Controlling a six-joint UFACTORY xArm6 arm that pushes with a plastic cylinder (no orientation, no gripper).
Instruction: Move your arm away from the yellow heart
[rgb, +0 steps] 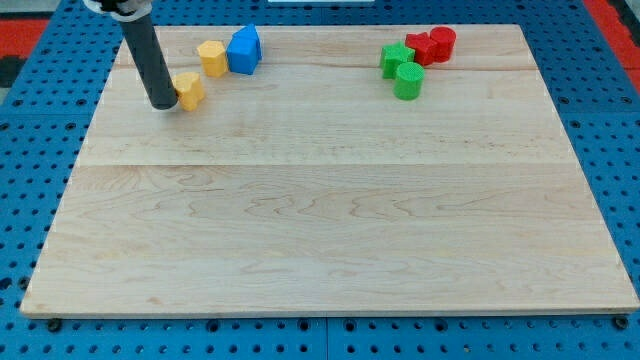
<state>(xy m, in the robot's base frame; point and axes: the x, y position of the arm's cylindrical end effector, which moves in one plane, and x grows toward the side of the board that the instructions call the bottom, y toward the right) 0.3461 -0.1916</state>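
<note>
Pincer state cannot be told — my tip (162, 103) touches the yellow heart (188, 90) on its left at the bench's (320, 230) top-left, its outline and pointing direction too small to read.

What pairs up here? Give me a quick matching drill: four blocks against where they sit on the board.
Things:
1. yellow heart
2. blue block
3. red cylinder
4. green cylinder

Places:
A. farthest toward the view's right
B. just below the green star
C. touching my tip
D. right beside the yellow hexagon

Pairs: 1-C, 2-D, 3-A, 4-B
</note>
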